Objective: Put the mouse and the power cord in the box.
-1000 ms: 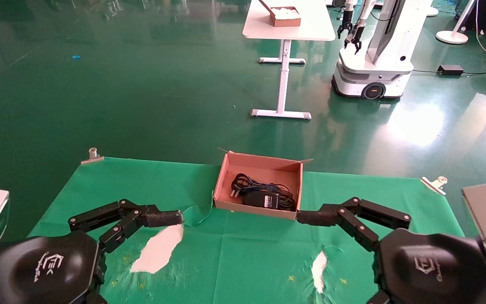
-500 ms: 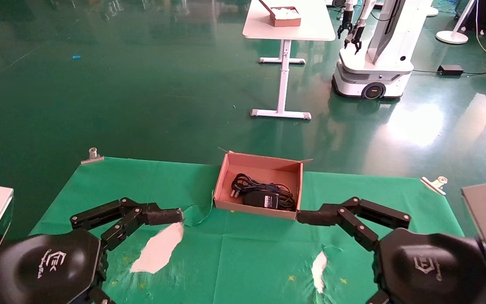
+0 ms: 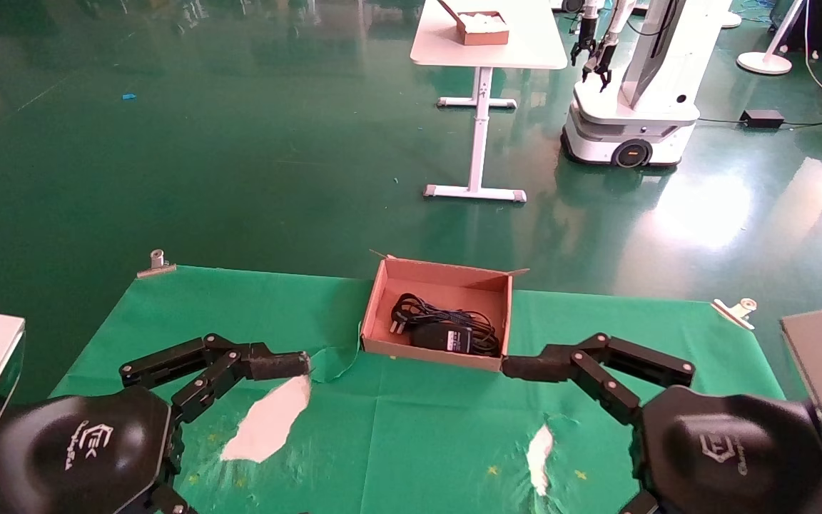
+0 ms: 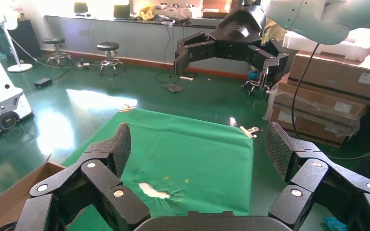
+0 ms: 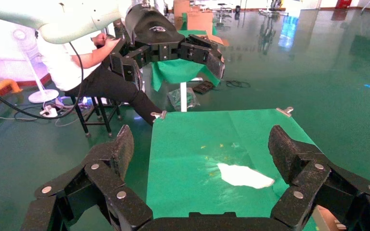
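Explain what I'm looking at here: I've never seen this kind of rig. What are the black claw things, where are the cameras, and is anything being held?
The claws are a two-armed robot's grippers. The head view looks down from the robot's head: left gripper and right gripper hover open and empty over a table with a torn green cloth. The wrist views look out between each gripper's own fingers at the opposite arm. The box sits at the far edge, holding the power cord with a black adapter brick. I cannot make out a mouse. Another robot stands behind.
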